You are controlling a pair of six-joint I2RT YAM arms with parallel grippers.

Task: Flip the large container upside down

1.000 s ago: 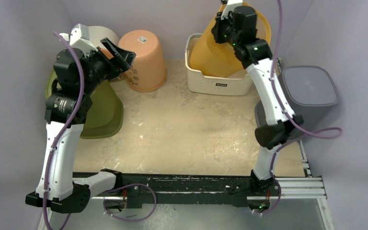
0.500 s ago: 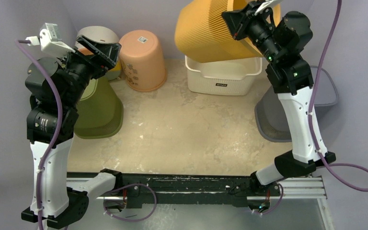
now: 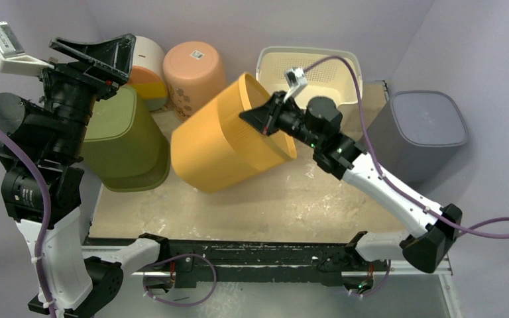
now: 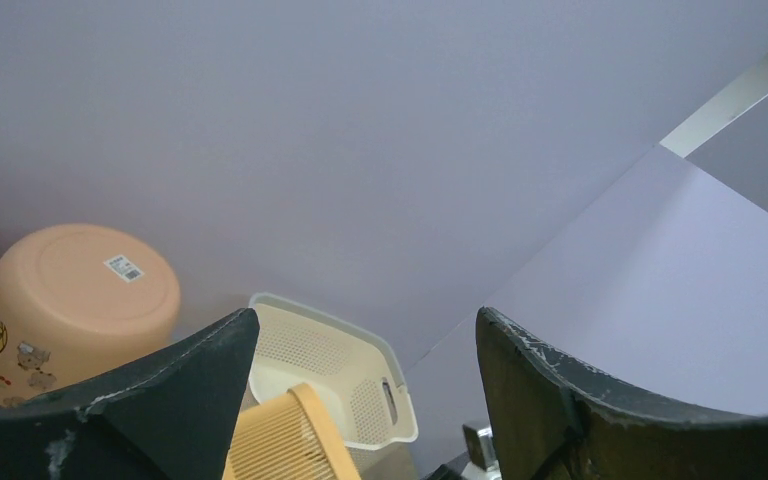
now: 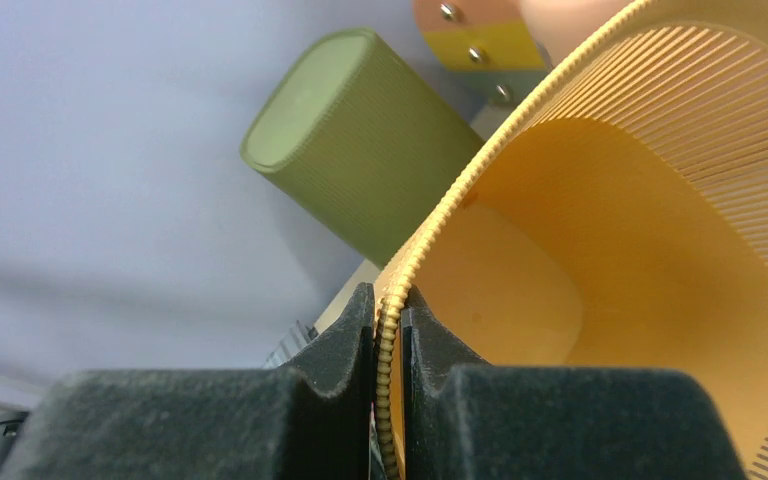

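Note:
The large container (image 3: 228, 136) is a yellow ribbed bin, tipped on its side over the middle of the table, with its base toward the near left. My right gripper (image 3: 260, 116) is shut on the upper rim. In the right wrist view the beaded rim (image 5: 430, 240) runs between the fingers of that gripper (image 5: 390, 298), and the container's inside (image 5: 640, 250) fills the right half. My left gripper (image 3: 96, 56) is raised high at the far left, open and empty. The left wrist view shows the left gripper (image 4: 365, 315) spread wide, with a bit of the container (image 4: 275, 440) below.
A white perforated basket (image 3: 308, 69) stands at the back. An upturned grey bin (image 3: 431, 126) sits at the right edge. An upturned green bin (image 3: 122, 139), a peach bucket (image 3: 195, 69) and a white, yellow and orange container (image 3: 147, 66) crowd the left back corner.
My right arm swung the yellow container out of the white basket, down and left to the table's middle, tipping it over. My left arm rose and drew back to the left, still open.

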